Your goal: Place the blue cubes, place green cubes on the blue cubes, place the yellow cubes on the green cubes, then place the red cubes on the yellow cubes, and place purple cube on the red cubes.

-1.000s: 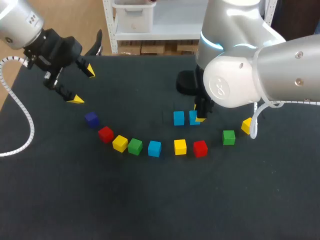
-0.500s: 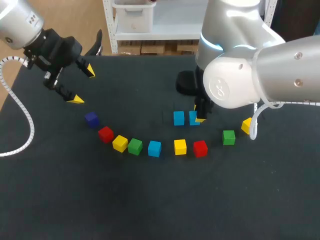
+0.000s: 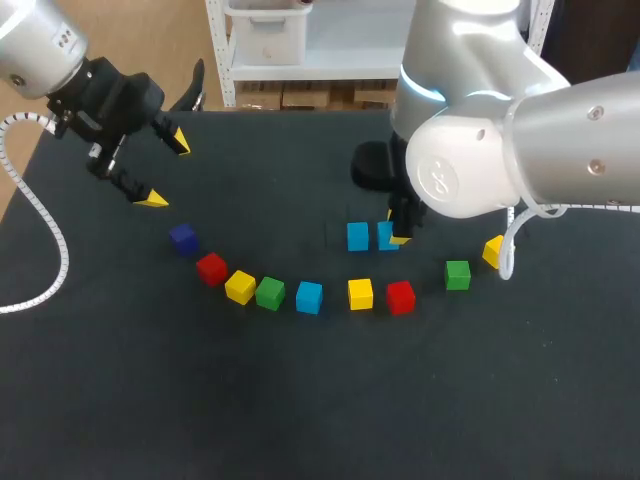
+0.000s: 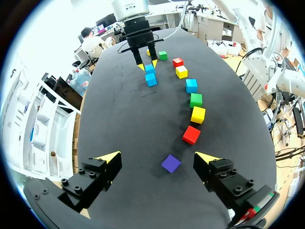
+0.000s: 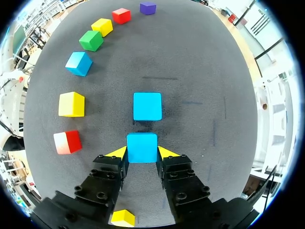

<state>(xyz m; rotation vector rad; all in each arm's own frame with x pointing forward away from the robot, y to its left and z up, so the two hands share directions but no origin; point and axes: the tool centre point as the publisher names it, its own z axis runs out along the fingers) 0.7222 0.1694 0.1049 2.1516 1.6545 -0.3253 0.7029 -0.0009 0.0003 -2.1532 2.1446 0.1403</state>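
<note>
Right gripper is closed on a blue cube, with both yellow tips pressed on opposite faces. The cube is low over the table, and I can't tell if it's seated. It's just beside the second blue cube, with a narrow gap between them. Reads as base-row placement.

To do it well:
- Keep the faces square to the neighbour.
- Confirm the cube is flat on the surface before opening.
- Open wide and lift straight up, so the tips don't drag it or nudge the neighbour.

Third blue cube sits in the curved row of cubes, well apart.

Left gripper is spread wide and holds nothing. The purple cube lies on the table ahead of and well below its fingers, untouched.

The cubes look hard, sharp-edged and smooth-faced. The table top is dark and finely grained, so probably decent friction.
</note>
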